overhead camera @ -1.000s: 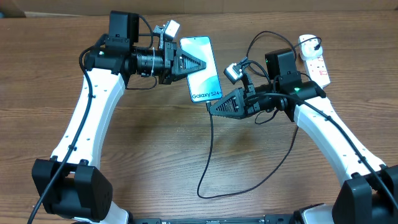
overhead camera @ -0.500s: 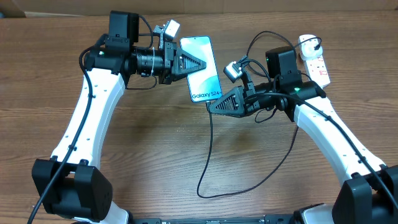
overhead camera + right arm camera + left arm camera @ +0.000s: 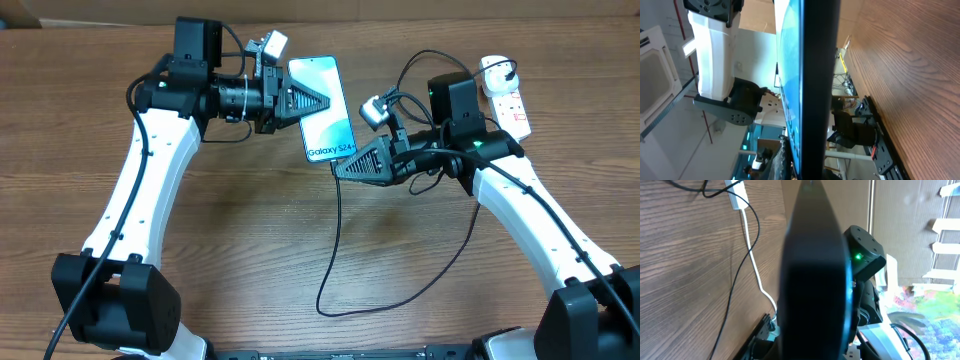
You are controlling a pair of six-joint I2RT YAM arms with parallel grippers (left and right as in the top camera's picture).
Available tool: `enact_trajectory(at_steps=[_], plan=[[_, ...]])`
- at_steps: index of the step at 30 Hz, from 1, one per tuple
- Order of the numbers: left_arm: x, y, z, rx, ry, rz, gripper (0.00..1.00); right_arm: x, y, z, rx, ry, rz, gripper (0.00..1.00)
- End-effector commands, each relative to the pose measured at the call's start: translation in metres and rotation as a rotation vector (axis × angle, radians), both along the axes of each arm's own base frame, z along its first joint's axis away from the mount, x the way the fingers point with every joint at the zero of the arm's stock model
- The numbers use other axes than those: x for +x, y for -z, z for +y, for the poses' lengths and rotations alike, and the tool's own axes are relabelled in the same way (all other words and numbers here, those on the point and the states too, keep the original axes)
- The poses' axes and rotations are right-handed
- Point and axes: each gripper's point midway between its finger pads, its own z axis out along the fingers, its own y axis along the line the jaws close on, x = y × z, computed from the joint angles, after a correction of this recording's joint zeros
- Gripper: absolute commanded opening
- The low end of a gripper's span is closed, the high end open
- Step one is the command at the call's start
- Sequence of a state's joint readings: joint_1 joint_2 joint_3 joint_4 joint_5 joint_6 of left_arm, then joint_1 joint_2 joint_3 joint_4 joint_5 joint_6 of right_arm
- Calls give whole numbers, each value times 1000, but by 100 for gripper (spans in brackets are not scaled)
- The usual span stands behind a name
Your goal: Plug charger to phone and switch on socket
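Slim blue-screened phone [image 3: 336, 130], clamped in L jaws, is pointing its bottom edge at R jaws, shut on thin black charger cable [image 3: 338, 225].

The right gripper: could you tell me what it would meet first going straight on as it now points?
Most likely the left arm, across open space: the right gripper points just past the phone's lower end, and the phone's dark edge fills its wrist view. Depth is unclear from above.
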State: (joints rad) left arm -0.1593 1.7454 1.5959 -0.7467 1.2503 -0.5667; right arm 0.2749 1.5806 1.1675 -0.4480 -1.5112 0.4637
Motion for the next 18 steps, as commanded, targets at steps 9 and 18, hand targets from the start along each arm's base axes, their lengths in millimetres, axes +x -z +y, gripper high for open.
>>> enact_trajectory(at_steps=[9,18], plan=[[-21,-14,-12,-83,100,19,4,16,-10,-1,-43,75,-33,4],[-22,-14,-12,-85,102,26,4,24,-6,2,-84,120,3,4]])
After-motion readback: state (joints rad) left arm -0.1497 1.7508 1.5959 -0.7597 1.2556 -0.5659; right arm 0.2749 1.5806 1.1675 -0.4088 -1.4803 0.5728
